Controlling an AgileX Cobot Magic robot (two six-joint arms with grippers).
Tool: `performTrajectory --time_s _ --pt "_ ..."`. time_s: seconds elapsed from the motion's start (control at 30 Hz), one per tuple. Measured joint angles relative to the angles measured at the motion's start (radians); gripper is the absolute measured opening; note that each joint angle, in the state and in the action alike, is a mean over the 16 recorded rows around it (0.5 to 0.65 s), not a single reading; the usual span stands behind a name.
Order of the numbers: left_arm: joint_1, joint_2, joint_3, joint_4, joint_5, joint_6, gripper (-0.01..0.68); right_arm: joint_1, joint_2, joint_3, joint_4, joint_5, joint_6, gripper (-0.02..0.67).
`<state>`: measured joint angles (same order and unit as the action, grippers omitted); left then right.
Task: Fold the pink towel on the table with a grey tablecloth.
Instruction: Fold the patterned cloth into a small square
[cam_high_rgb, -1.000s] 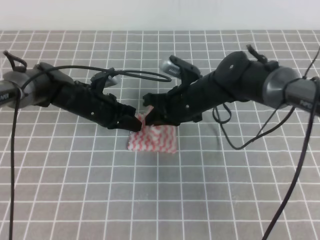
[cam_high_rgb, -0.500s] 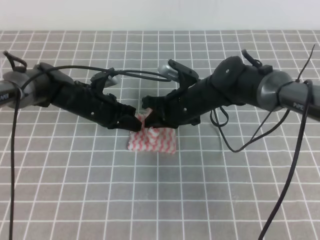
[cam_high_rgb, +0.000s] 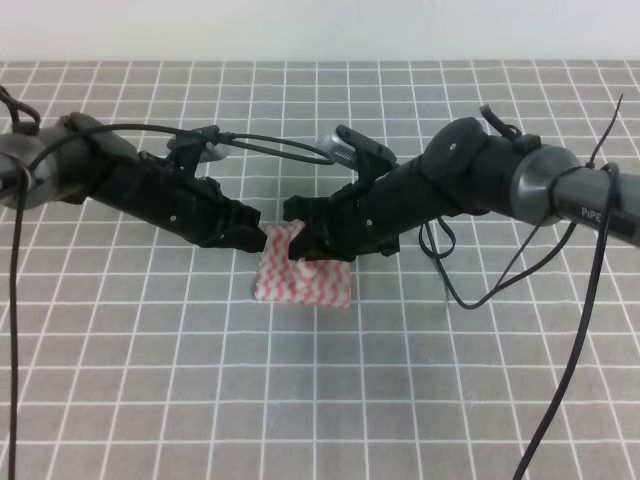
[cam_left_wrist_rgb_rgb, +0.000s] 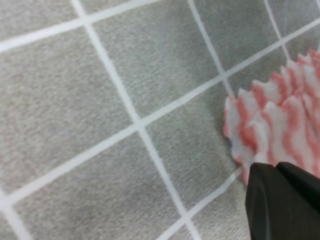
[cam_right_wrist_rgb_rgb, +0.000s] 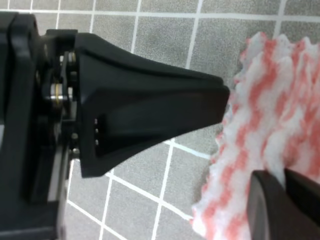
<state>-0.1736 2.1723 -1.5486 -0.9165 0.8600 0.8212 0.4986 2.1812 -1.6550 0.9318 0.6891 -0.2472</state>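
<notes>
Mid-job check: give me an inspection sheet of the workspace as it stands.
Surface: table, grey gridded cloth, flat.
Job's things: towel, partly folded, far edge lifted off the cloth.
Clutter: nothing seen.
Grippers: left pincer off the towel, just beside its left edge, and right pincer shut on the towel's raised edge, close together.
Cables: black cables hang off both arms and trail over the table; none on the towel.
Surroundings: plain white wall behind.

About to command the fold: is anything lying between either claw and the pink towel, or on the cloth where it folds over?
Nothing visible does. The left claw is just beside the pink towel's left edge and the right claw is at its raised far edge; only bare grey tablecloth surrounds it.
</notes>
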Motion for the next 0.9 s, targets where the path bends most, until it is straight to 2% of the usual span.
performTrajectory --time_s 0.47,0.9 --pt "0.002 -0.003 0.0 0.024 -0.013 -0.013 -0.004 0.0 0.009 0.0 0.041 0.005 -0.006 0.004" --pt "0.01 -0.005 -0.003 0.024 -0.011 -0.014 -0.004 -0.003 0.017 0.0 0.177 0.052 -0.104 0.201"
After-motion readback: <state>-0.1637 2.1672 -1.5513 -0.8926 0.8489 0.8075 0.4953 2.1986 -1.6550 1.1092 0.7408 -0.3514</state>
